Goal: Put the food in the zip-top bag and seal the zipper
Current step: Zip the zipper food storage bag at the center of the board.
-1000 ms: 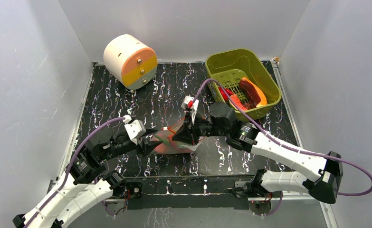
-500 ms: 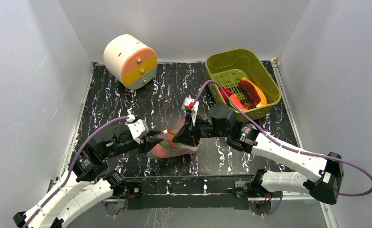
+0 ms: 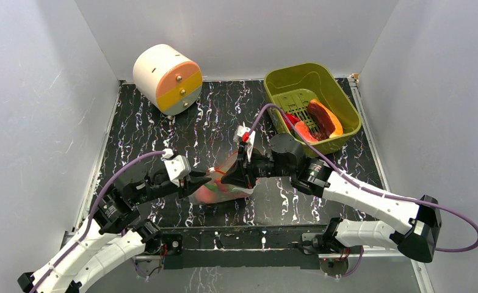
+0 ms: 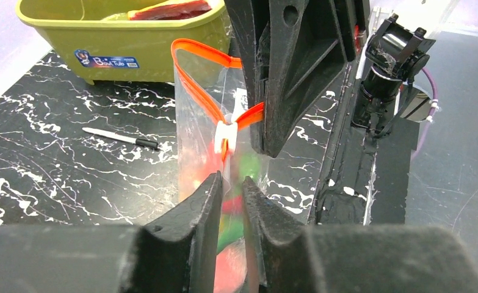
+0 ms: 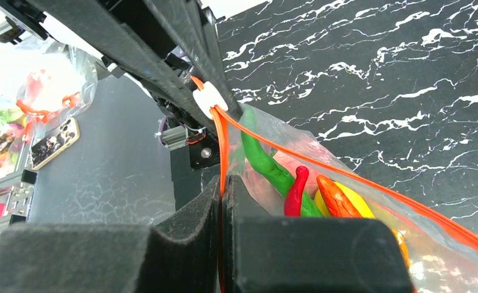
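Observation:
The clear zip-top bag (image 3: 223, 190) stands in the middle of the table, between my two grippers. Its orange zipper (image 5: 370, 185) is pinched at the near end by my right gripper (image 5: 222, 183), which is shut on the strip just behind the white slider (image 5: 209, 101). Inside the bag lie a green pepper (image 5: 267, 165), a red chili (image 5: 296, 186) and orange and yellow pieces (image 5: 340, 200). My left gripper (image 4: 230, 183) straddles the bag's side edge (image 4: 199, 146) below the slider (image 4: 226, 137). Its jaws are narrow, with a slit still showing.
An olive-green tub (image 3: 340, 101) at the back right holds more food (image 3: 322, 119). A cream and orange drum (image 3: 166, 78) sits at the back left. A thin black-and-white pen (image 4: 120, 137) lies on the marble top, behind and to the right of the bag.
My left gripper has stayed at the bag's edge and its jaws have narrowed. The bag has hardly moved. The right gripper has kept its hold.

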Action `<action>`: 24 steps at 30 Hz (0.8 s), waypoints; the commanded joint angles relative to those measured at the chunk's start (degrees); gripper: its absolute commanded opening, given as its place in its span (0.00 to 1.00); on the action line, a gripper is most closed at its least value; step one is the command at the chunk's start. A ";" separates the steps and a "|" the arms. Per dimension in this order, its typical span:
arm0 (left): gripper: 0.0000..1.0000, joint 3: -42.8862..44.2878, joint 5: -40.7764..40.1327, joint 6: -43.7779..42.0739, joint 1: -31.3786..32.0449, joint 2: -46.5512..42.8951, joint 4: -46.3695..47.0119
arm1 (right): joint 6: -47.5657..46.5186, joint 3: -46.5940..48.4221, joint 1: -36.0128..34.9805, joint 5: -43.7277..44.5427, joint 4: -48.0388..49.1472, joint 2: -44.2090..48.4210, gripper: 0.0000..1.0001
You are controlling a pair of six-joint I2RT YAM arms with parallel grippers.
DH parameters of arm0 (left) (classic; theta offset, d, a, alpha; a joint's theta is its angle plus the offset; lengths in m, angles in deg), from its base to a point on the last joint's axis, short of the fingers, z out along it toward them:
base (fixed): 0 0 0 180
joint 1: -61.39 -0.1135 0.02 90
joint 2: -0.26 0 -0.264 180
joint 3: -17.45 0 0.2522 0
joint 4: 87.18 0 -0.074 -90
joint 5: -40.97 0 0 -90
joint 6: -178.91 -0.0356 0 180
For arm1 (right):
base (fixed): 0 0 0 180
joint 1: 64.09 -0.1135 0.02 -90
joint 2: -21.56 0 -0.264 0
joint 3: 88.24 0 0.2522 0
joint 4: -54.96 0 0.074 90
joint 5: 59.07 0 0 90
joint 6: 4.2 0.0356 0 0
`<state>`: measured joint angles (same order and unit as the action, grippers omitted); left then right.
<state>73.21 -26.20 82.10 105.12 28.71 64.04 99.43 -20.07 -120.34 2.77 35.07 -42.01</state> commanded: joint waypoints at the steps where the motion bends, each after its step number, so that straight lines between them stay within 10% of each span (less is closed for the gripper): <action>1: 0.11 -0.54 2.82 0.23 0.13 0.92 3.65 | 0.20 -0.04 -0.20 -1.23 5.36 0.40 0.00; 3: 0.00 -0.02 3.37 0.30 0.13 1.29 3.50 | 0.12 0.12 -0.17 -1.15 5.15 0.42 0.00; 24: 0.00 0.19 3.62 1.48 0.13 0.15 2.65 | -22.81 12.25 -0.21 -3.27 -4.75 0.91 0.54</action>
<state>72.77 -23.71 83.43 105.12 29.87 65.35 83.62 -11.72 -120.34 2.75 29.01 -40.46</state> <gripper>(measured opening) 0.008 0.534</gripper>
